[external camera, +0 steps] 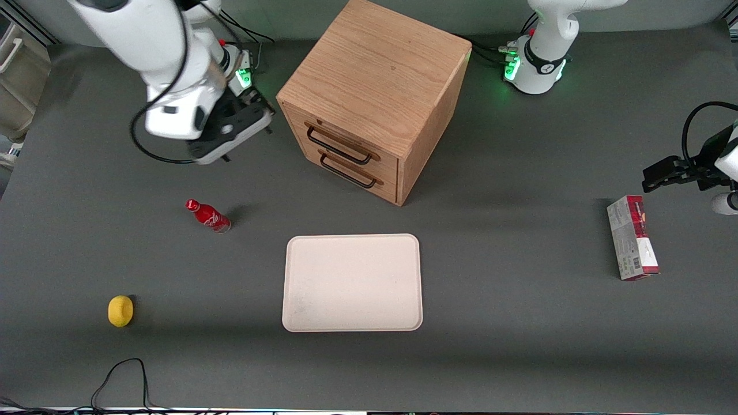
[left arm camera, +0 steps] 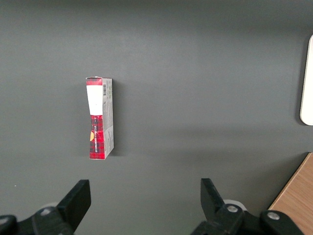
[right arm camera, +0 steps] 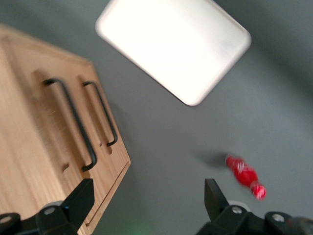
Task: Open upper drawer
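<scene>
The boxy oak cabinet [external camera: 375, 69] stands at the middle of the table. Its upper drawer [external camera: 351, 138] is shut flush, its black wire handle [external camera: 337, 145] just above the lower drawer's handle [external camera: 347, 171]. My right gripper [external camera: 230, 141] hangs above the table beside the cabinet, toward the working arm's end, apart from both handles. In the right wrist view the gripper [right arm camera: 149, 196] is open and empty, one of its fingers [right arm camera: 80, 196] close to the cabinet front. The upper drawer's handle [right arm camera: 71, 122] and the lower one [right arm camera: 100, 112] both show there.
A pale tray [external camera: 351, 282] lies nearer the front camera than the cabinet and also shows in the right wrist view [right arm camera: 173, 44]. A red bottle [external camera: 209, 215] and a yellow object [external camera: 120, 310] lie toward the working arm's end. A red-and-white box [external camera: 631, 237] lies toward the parked arm's end.
</scene>
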Controlling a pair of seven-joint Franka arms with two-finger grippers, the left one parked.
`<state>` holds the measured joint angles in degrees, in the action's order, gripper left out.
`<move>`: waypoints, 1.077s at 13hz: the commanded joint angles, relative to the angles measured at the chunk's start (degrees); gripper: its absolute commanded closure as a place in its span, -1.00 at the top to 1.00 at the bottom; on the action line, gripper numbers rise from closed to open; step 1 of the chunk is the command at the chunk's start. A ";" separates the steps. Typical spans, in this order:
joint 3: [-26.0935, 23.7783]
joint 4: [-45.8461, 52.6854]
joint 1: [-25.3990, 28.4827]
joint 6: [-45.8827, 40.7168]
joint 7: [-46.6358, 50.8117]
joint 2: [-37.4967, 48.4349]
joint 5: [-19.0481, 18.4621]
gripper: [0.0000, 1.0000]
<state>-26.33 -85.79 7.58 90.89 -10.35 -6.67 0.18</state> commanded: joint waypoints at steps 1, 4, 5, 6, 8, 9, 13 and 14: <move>-3.63 4.32 -0.29 -1.94 -6.17 -3.88 -0.72 1.00; -5.74 4.32 -0.20 -1.94 -6.87 -5.46 -0.01 1.00; -6.36 4.32 -0.20 -1.94 -6.79 -6.07 -0.09 1.00; -6.71 4.14 -0.11 -1.94 -6.79 -6.51 -0.10 1.00; -7.24 3.97 0.50 -1.94 -7.05 -8.53 -0.01 1.00; -7.77 3.97 0.51 -1.94 -7.66 -10.02 -0.01 1.00; -7.95 3.88 0.33 -1.24 -13.02 -16.26 4.72 1.00; -7.95 3.88 0.33 -0.63 -13.81 -17.14 4.83 1.00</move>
<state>-34.06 -83.96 7.92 90.24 -21.69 -21.13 3.15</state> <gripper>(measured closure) 0.000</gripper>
